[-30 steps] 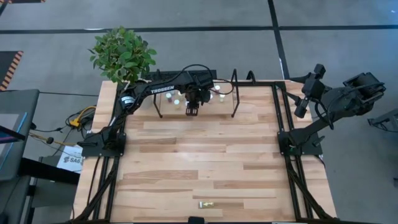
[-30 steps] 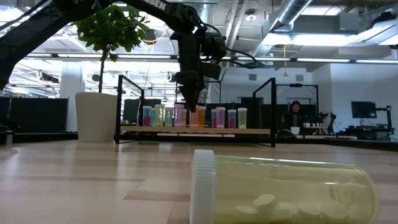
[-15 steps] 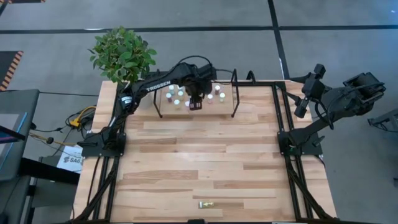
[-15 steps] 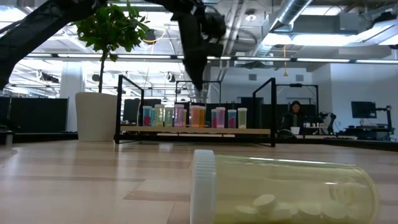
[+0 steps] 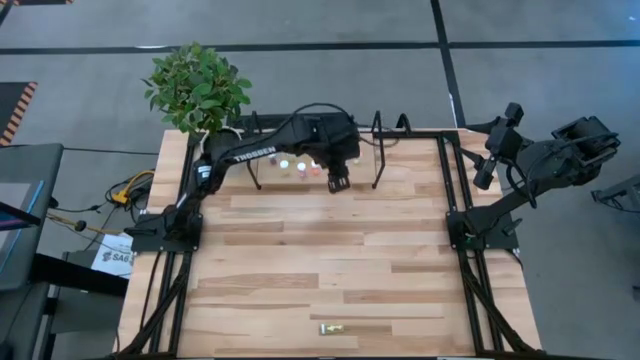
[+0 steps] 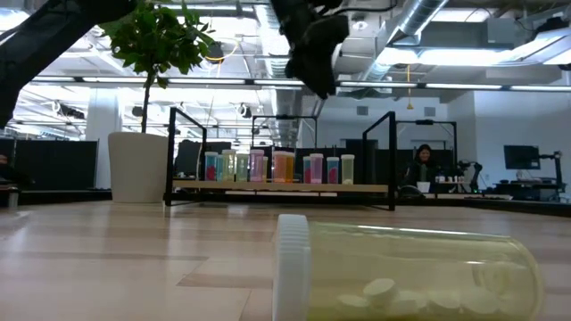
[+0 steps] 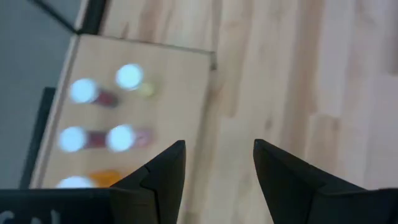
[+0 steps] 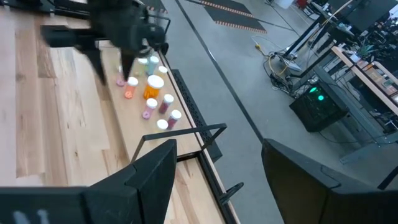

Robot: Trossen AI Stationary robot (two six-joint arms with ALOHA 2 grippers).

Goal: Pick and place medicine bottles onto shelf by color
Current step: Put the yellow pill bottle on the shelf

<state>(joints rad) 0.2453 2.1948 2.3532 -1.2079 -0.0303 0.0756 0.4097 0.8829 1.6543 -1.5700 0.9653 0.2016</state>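
The shelf [image 5: 352,160] stands at the table's far edge, its wooden board [image 6: 281,187] in a black frame. A row of medicine bottles [image 6: 277,168] stands upright on it, white caps [image 7: 129,76] up, the large orange one [image 6: 284,167] in the middle. Another bottle [image 5: 331,328], pale yellow, lies on its side near the table's front edge, close to the low camera [image 6: 401,272]. My left gripper [image 5: 337,183] hangs open high above the shelf's near edge [image 6: 319,87], only tabletop between its fingers [image 7: 219,168]. My right gripper [image 8: 217,180] waits open off the table's right edge [image 5: 482,175].
A potted plant [image 5: 197,88] stands at the table's far left corner, beside the shelf's left end loop [image 6: 183,152]. Bare planks [image 5: 330,260] stretch between the shelf and the lying bottle. A person [image 6: 423,165] sits far behind the table.
My left gripper has risen from among the bottles on the shelf and swung toward the table's right and near edges, rolling as it went. The large orange bottle, which it stood over, stays upright in the row. My right arm has kept still.
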